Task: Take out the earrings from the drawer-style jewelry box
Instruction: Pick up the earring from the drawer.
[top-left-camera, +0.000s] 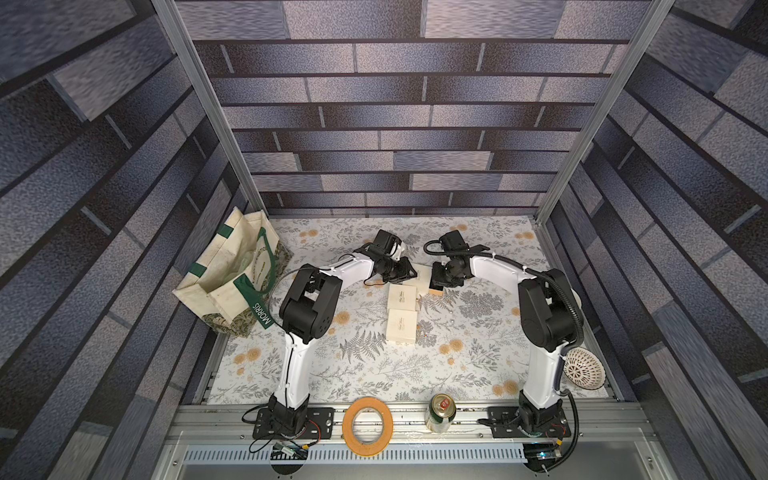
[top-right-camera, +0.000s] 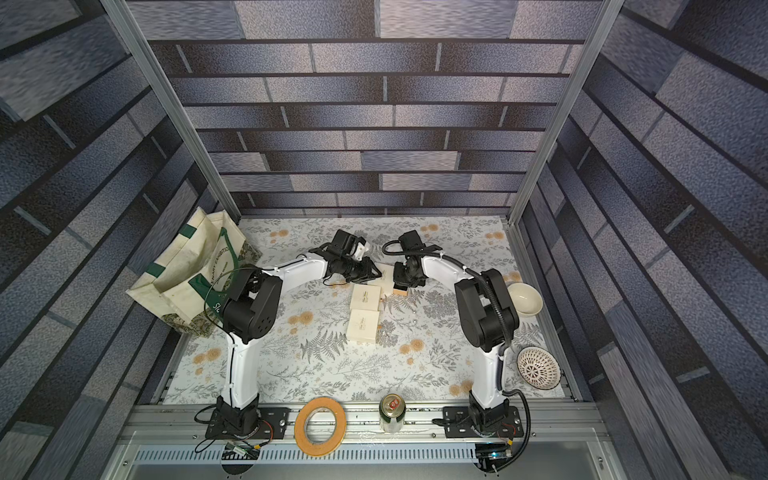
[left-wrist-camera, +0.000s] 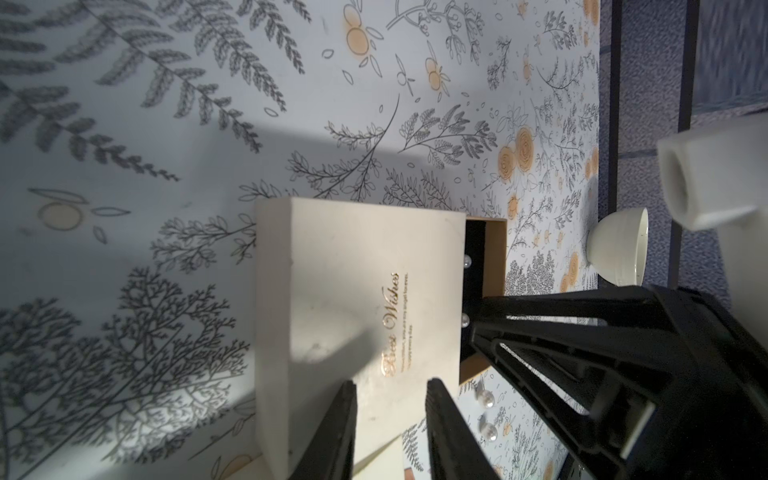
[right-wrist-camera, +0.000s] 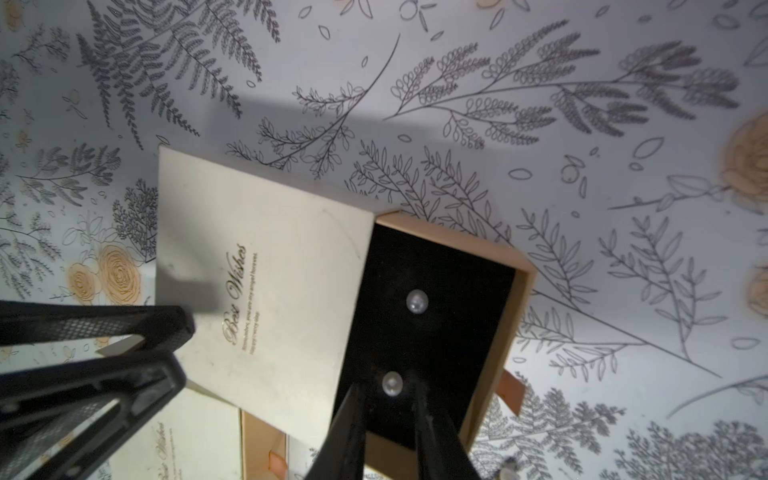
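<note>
We took the open jewelry box (right-wrist-camera: 266, 257) as our mark. Its cream sleeve lay flat on the floral table (right-wrist-camera: 540, 104), and its tan drawer (right-wrist-camera: 524, 291) stood partway out of one end, baring a black lining. Two of the earrings (right-wrist-camera: 417, 301) sat on that lining, pale round beads set apart from each other, one near the middle of the bared strip and one closer to the drawer's side wall. The right gripper (right-wrist-camera: 388, 390) reached into the drawer with its jaws apart, a finger on either side of that second bead (a thin dark gap showed on each side, so nothing was clamped). The left gripper (left-wrist-camera: 391, 384) hung over the sleeve, jaws also apart with nothing between them; whether its fingertips touched the sleeve we could not tell. Two loose earrings (left-wrist-camera: 487, 401) lay on the table just beside the box, along the drawer's side. Two closed cream boxes (top-left-camera: 402, 298) lay in a row near the box, on the side toward the arms' bases. A white bowl (left-wrist-camera: 617, 249) stood well apart from the box, beyond its drawer end.
</note>
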